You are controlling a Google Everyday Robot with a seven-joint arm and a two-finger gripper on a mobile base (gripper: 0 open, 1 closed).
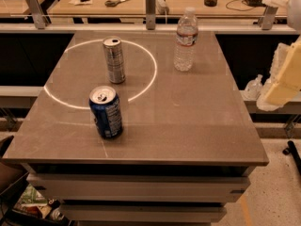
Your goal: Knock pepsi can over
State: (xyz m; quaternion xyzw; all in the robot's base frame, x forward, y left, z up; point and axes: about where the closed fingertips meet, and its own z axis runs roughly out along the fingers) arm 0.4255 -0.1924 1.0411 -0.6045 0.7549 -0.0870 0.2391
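Observation:
The pepsi can (106, 112), short, dark blue with white markings and a silver top, stands upright on the grey table (188, 121) near its front left. My gripper (282, 76) shows as a cream-coloured shape at the right edge of the camera view, beyond the table's right side and far from the can.
A taller silver-grey can (114, 60) stands upright behind the pepsi can, inside a bright ring of light (153, 74). A clear water bottle (185, 40) stands at the back right. Behind the table runs a rail (150, 26) and a wooden desk with scissors (116, 2).

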